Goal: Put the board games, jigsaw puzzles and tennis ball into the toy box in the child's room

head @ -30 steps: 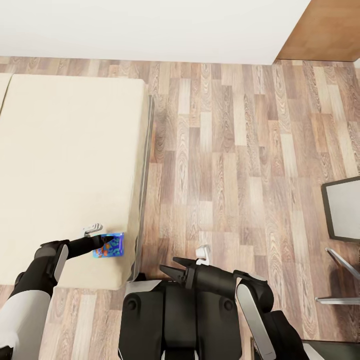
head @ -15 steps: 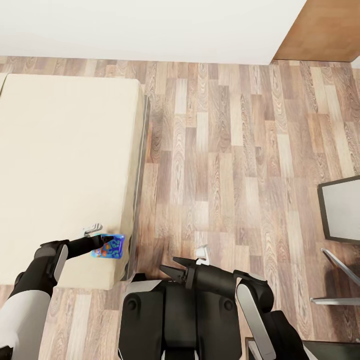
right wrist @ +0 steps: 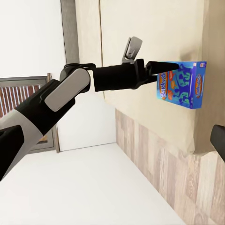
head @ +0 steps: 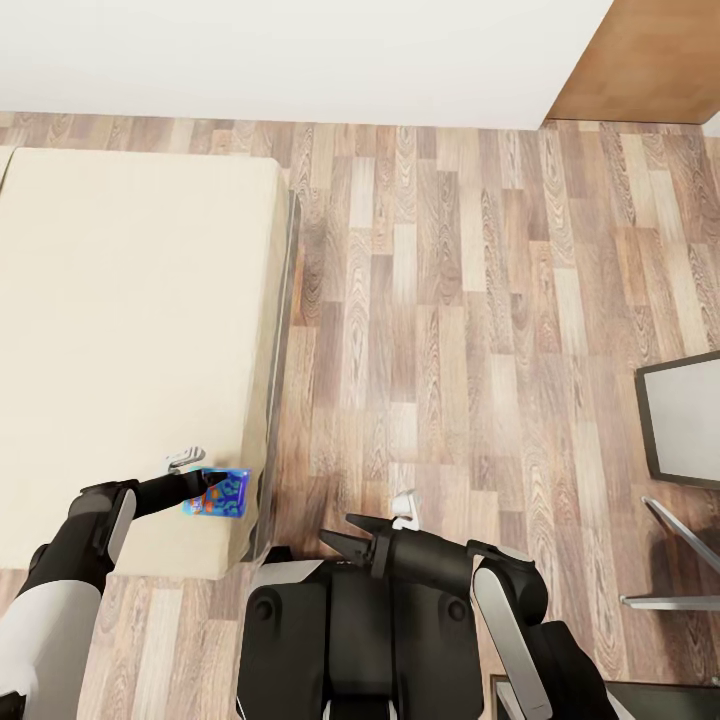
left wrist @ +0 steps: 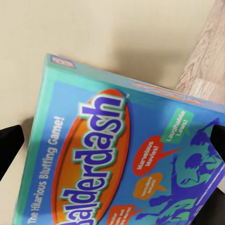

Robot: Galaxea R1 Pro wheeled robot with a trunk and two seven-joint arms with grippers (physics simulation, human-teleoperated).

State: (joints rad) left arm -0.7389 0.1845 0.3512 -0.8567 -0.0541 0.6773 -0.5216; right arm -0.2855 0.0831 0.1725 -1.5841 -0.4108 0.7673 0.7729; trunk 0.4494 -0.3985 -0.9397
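A blue board game (head: pixel 218 493) with cartoon figures and the word Balderdash on its cover (left wrist: pixel 117 154) hangs over the near right corner of the beige bed (head: pixel 120 300). My left gripper (head: pixel 210 486) is shut on it, one dark finger (left wrist: pixel 9 145) on each side of the box. From the right wrist view the box (right wrist: pixel 183 84) sits clamped at the end of the outstretched left arm, above the mattress (right wrist: pixel 154 28). The right gripper (head: pixel 338 532) stands open in front of my trunk, holding nothing.
Wood-plank floor (head: pixel 450 330) stretches to the right of the bed. A dark-framed light panel (head: pixel 685 415) with metal legs (head: pixel 680 560) stands at the right edge. A white wall (head: pixel 300 50) and a brown wooden panel (head: pixel 650 60) close the far side.
The whole view has shifted a little, so the bed lies slightly further left in the picture. The left gripper keeps the same hold on the blue box; the right arm is unchanged.
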